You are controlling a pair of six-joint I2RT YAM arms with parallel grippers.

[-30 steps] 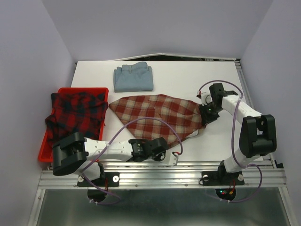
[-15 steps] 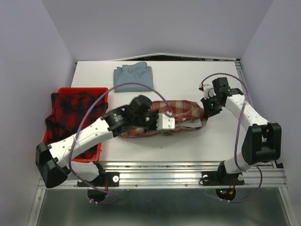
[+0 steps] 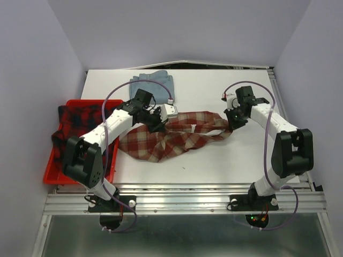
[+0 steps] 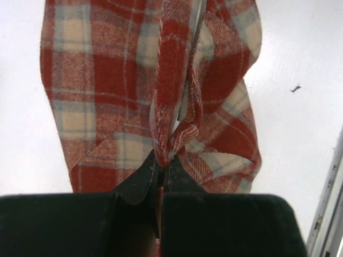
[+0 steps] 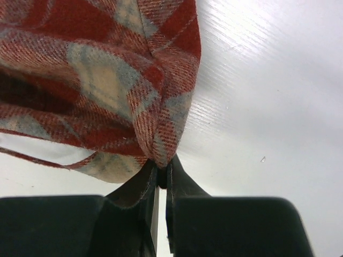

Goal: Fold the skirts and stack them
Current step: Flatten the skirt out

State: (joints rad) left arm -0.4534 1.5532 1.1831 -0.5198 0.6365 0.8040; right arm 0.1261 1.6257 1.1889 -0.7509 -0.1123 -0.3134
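The brick-red and cream check skirt (image 3: 177, 134) hangs stretched and bunched between both grippers above the white table (image 3: 214, 160). My left gripper (image 3: 161, 122) is shut on it near the middle, the cloth pinched between the fingertips (image 4: 161, 160). At the right, my right gripper (image 3: 231, 122) is shut on one end, a fold of the check skirt (image 5: 134, 80) pinched at its tips (image 5: 162, 167). The light blue skirt (image 3: 155, 83) lies folded at the back of the table, partly behind my left arm. In the red tray (image 3: 51, 171) at the left lies the red and navy plaid skirt (image 3: 80, 126).
Purple cables loop over both arms. The metal rail (image 3: 187, 201) runs along the near edge. Grey walls close in the left, right and back sides.
My left arm swung from the near edge up to the back left, carrying the skirt's near edge with it. The flat skirt became a bunched, lifted band. The right gripper rose slightly.
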